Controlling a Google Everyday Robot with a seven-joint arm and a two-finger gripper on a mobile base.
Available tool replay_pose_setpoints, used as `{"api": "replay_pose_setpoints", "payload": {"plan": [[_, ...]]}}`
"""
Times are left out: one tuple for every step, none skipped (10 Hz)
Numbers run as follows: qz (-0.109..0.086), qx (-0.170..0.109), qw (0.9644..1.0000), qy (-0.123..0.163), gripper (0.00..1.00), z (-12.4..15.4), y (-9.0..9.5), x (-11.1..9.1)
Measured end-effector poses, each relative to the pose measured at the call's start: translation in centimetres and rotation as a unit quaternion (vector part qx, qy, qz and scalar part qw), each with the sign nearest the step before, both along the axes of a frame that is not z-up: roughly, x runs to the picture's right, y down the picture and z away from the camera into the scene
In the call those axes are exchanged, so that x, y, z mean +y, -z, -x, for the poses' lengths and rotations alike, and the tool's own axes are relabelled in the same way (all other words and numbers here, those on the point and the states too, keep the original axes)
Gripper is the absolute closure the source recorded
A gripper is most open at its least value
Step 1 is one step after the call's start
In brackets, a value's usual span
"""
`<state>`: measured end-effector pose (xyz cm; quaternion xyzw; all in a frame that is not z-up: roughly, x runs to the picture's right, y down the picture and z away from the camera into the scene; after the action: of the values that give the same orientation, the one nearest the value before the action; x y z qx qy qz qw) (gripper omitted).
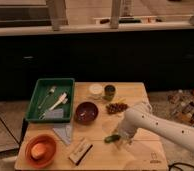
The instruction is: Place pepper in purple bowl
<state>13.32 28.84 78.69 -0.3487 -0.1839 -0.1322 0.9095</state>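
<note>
The pepper [111, 138], small, green and slightly curved, lies on the wooden table [140, 95] toward the front middle. The purple bowl [86, 112] stands to its upper left, about a bowl's width away, and looks empty. My gripper [118, 140] is at the end of the white arm [160, 126], which comes in from the right. It is low over the table, right at the pepper's right end. The arm's wrist hides the contact between gripper and pepper.
A green tray [37, 102] with utensils sits at the left. An orange bowl [40, 150] holds something round at the front left. A dark green cup [109, 92], a white lid [95, 90], a brown cluster [117, 107], a grey cloth [65, 132] and a wooden block [81, 151] are around.
</note>
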Motion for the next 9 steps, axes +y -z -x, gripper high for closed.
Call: {"api": "replay_pose_setpoints", "payload": {"plan": [[0.002, 0.002, 1.0000, -0.002, 0.76, -0.2, -0.2, 0.1], [0.004, 0.005, 0.9999, -0.009, 0.86, -0.4, -0.5, 0.2], [0.005, 0.006, 0.9999, -0.009, 0.96, -0.4, -0.7, 0.1], [0.005, 0.006, 0.9999, -0.008, 1.00, -0.5, -0.6, 0.1], [0.006, 0.007, 0.9999, -0.006, 1.00, -0.6, -0.6, 0.1], [0.006, 0.007, 0.9999, -0.006, 1.00, -0.7, -0.6, 0.2], [0.006, 0.007, 0.9999, -0.005, 1.00, -0.8, -0.5, 0.2], [0.002, 0.010, 0.9999, -0.007, 1.00, -1.4, 0.0, 0.1], [-0.004, 0.010, 0.9999, -0.011, 1.00, -1.7, 0.5, -0.4]]}}
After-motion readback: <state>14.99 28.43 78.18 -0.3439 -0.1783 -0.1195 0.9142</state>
